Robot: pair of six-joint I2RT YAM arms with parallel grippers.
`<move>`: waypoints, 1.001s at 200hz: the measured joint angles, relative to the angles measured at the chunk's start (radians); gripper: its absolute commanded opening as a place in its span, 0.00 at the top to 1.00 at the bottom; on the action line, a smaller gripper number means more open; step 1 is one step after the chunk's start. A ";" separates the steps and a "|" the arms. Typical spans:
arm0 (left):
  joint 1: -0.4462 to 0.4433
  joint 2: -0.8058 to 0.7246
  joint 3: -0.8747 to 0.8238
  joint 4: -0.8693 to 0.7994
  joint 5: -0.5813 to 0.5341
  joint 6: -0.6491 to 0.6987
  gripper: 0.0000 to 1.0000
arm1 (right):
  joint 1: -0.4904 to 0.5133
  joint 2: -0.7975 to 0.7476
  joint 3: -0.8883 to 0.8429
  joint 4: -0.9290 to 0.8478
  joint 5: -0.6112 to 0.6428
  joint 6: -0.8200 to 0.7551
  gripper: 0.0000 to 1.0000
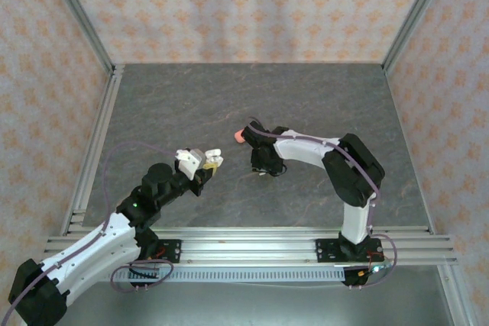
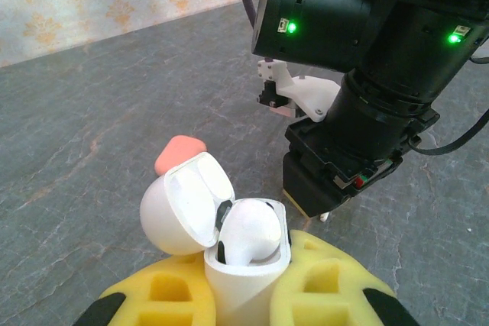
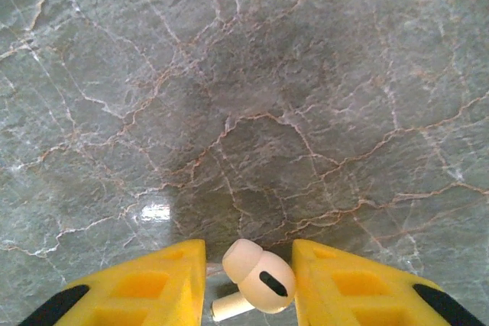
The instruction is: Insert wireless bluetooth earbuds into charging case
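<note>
White short-stemmed earbud [image 3: 256,279], sitting between yellow fingers [image 3: 145,284] of the right gripper [image 3: 248,253] (pinched or loose, I cannot tell), is probably needing stem-down aiming into the open white pebble-shaped charging case [image 2: 183,211] that the left gripper [image 2: 244,284] is clamping.

The left gripper [image 2: 246,276] is clamping the white charging case [image 2: 183,211]. The right gripper [image 3: 248,261] is pointing straight down, jaws parted.

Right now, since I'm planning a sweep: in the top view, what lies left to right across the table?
white case → pink item → right gripper
</note>
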 measured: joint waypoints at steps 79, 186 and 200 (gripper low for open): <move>0.000 -0.006 0.001 -0.001 0.002 0.000 1.00 | -0.001 0.002 0.002 -0.010 -0.003 -0.083 0.71; 0.000 -0.026 -0.001 0.000 0.006 -0.008 1.00 | -0.001 -0.022 0.040 -0.032 0.035 -0.298 0.83; 0.000 -0.015 -0.001 0.000 0.010 -0.008 1.00 | -0.001 -0.035 0.050 -0.047 0.043 -0.328 0.84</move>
